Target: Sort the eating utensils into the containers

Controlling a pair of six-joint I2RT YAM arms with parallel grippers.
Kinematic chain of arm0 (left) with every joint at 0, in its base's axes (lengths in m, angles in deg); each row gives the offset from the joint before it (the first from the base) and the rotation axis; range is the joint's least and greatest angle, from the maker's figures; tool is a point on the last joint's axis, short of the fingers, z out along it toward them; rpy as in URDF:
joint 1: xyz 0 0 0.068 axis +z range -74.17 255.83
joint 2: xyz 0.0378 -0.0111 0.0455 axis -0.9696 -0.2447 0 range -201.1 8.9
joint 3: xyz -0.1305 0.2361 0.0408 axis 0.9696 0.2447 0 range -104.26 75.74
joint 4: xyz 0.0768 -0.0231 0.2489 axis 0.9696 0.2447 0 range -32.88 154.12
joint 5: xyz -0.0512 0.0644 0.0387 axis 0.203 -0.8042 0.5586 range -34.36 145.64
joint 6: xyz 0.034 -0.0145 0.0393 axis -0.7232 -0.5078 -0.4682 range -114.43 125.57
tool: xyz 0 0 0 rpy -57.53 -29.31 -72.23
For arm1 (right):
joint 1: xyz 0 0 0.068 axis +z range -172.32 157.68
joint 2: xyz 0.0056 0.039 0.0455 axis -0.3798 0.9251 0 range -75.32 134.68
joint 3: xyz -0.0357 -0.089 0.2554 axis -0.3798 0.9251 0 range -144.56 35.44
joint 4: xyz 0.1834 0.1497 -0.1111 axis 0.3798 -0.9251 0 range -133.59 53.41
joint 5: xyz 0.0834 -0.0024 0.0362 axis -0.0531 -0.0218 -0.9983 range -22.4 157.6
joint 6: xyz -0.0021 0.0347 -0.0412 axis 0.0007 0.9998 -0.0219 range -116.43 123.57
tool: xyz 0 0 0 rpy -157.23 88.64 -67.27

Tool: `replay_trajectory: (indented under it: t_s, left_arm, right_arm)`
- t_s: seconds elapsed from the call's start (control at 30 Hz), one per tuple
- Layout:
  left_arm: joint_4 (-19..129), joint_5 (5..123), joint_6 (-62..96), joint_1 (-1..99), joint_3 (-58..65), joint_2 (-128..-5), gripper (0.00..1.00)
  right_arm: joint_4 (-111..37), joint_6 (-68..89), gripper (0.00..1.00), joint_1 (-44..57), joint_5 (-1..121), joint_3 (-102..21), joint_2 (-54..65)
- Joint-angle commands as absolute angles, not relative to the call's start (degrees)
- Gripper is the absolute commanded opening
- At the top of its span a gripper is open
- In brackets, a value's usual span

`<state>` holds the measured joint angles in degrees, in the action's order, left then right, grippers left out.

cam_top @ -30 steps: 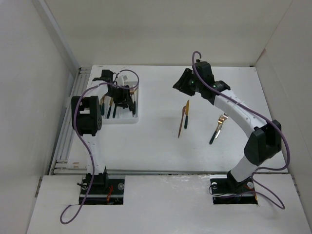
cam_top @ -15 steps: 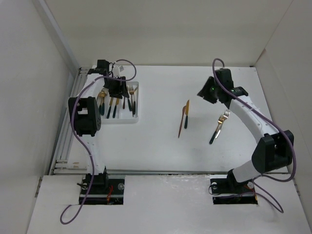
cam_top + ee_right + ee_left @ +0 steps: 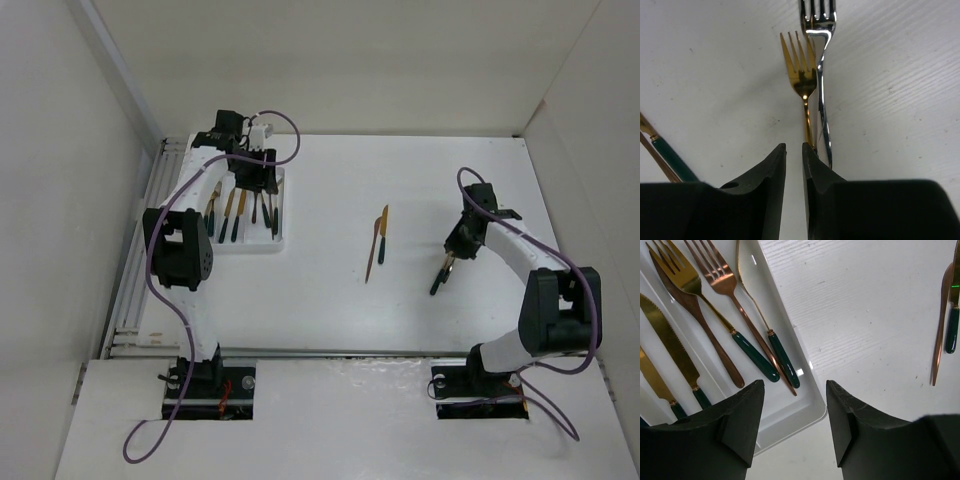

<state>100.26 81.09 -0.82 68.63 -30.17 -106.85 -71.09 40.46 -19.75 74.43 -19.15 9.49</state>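
The white tray (image 3: pixel 250 248) lies at the far left and holds several gold and copper forks and knives with dark green handles (image 3: pixel 755 357). My left gripper (image 3: pixel 258 178) is open and empty, and hovers over the tray's corner (image 3: pixel 815 410). Two knives (image 3: pixel 378 240) lie side by side mid-table. A gold fork (image 3: pixel 802 80) and a silver fork (image 3: pixel 822 75) lie together at the right (image 3: pixel 440 275). My right gripper (image 3: pixel 458 245) hangs low over their handles, its jaws nearly together with nothing between them (image 3: pixel 794 146). The handles run under its right finger.
The two knives also show at the right edge of the left wrist view (image 3: pixel 945 325) and at the lower left of the right wrist view (image 3: pixel 670 160). White walls enclose the table on three sides. A metal rail (image 3: pixel 135 270) runs along the left edge.
My right arm has swung from the far middle of the table out to the right and down onto the forks. My left gripper has shifted a little over the tray.
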Motion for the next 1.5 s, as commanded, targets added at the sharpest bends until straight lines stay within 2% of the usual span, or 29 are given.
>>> replay_trajectory:
  t_s: [0.0, 0.13, 0.27, 1.1, 1.37, 1.47]
  left_arm:
    - [101.1, 80.9, -1.7, 69.2, -31.0, -104.0, 0.50]
    - [101.1, 80.9, -1.7, 69.2, -30.4, -103.4, 0.50]
    - [100.5, 80.9, -1.7, 69.2, -29.3, -103.4, 0.50]
    - [100.0, 80.9, -1.7, 69.2, -28.8, -103.9, 0.50]
    - [100.0, 80.3, -1.7, 69.2, -29.3, -103.4, 0.50]
    - [100.0, 80.3, -1.7, 69.2, -29.3, -103.4, 0.50]
  right_arm:
    - [-69.5, 39.5, 0.25, -21.3, 77.9, -18.9, 9.5]
    - [-69.5, 38.4, 0.24, -22.3, 79.8, -18.9, 10.2]
    - [-69.0, 37.2, 0.36, -23.4, 81.1, -18.9, 11.8]
    - [-66.9, 32.4, 0.35, -23.9, 79.3, -24.4, 21.8]
    - [-68.0, 31.9, 0.20, -23.9, 81.0, -23.3, 23.9]
    - [-68.0, 31.9, 0.05, -23.9, 81.0, -23.3, 23.4]
